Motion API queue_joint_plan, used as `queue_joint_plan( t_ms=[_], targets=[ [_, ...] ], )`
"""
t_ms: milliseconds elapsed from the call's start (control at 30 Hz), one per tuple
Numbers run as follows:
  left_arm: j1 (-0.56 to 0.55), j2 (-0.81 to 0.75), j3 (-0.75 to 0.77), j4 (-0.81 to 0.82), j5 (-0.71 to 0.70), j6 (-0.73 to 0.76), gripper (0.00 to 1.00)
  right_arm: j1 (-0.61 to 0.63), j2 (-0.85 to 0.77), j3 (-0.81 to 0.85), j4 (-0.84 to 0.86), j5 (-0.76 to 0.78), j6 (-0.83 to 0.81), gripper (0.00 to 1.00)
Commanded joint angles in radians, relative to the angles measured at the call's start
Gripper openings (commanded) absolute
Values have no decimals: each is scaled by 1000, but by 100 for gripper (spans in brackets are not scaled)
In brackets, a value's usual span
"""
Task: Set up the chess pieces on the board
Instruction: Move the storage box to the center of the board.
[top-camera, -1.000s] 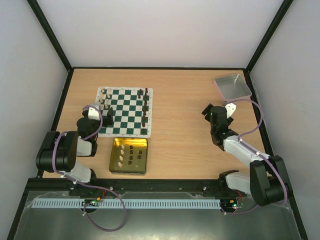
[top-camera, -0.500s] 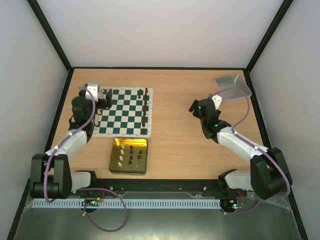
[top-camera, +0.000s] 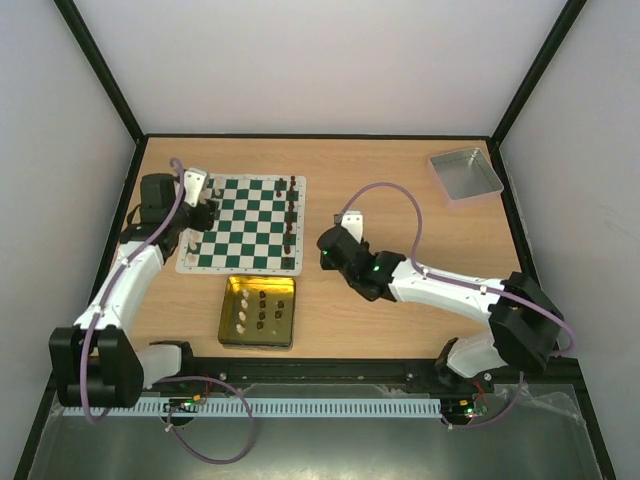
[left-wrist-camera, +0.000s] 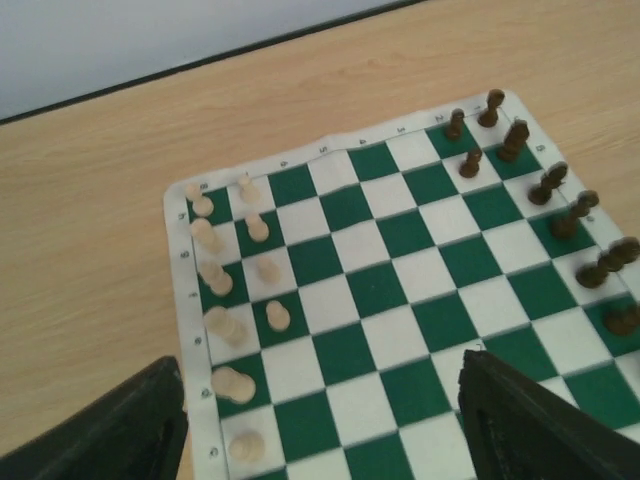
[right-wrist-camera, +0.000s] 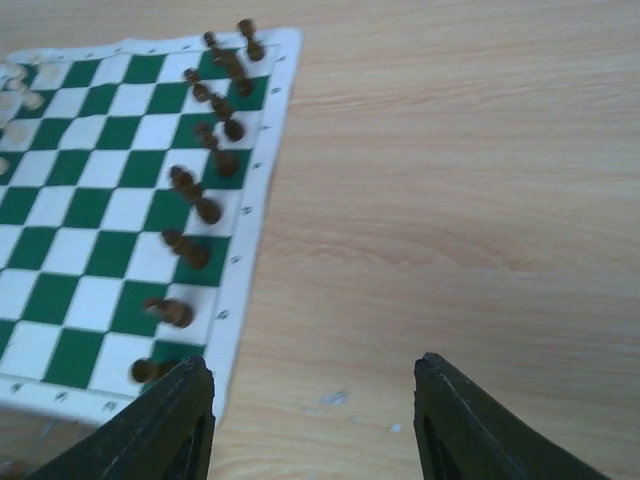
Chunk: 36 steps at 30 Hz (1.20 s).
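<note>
Chess pieces (left-wrist-camera: 278, 317) stand on the board (top-camera: 250, 225), which lies on the far left part of the worktop (top-camera: 380, 180). Cream ones line its left side and dark brown ones line its right side. More pieces sit in the gold tray (top-camera: 257, 342) by the near edge. The left gripper (left-wrist-camera: 318, 375) hangs over the board's left side, spread wide and holding nothing. The right gripper (right-wrist-camera: 312, 365) is half open and empty, just right of the board.
</note>
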<state>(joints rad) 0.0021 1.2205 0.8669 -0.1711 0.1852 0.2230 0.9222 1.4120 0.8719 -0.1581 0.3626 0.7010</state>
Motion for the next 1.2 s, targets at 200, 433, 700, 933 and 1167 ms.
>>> queue_joint_plan(
  t_ms=[200, 433, 700, 933, 1167],
  targets=[
    [-1, -247, -59, -248, 46, 58, 66, 109, 149, 104, -118, -140, 159, 60],
    [9, -273, -66, -302, 58, 77, 74, 200, 285, 185, -149, -155, 247, 53],
    [9, -273, -63, -303, 89, 67, 77, 259, 329, 252, -193, -125, 309, 34],
    [8, -277, -55, -302, 129, 41, 74, 277, 361, 282, -250, -110, 339, 25],
    [9, -277, -48, -299, 142, 34, 75, 285, 412, 312, -265, -231, 355, 25]
  ],
)
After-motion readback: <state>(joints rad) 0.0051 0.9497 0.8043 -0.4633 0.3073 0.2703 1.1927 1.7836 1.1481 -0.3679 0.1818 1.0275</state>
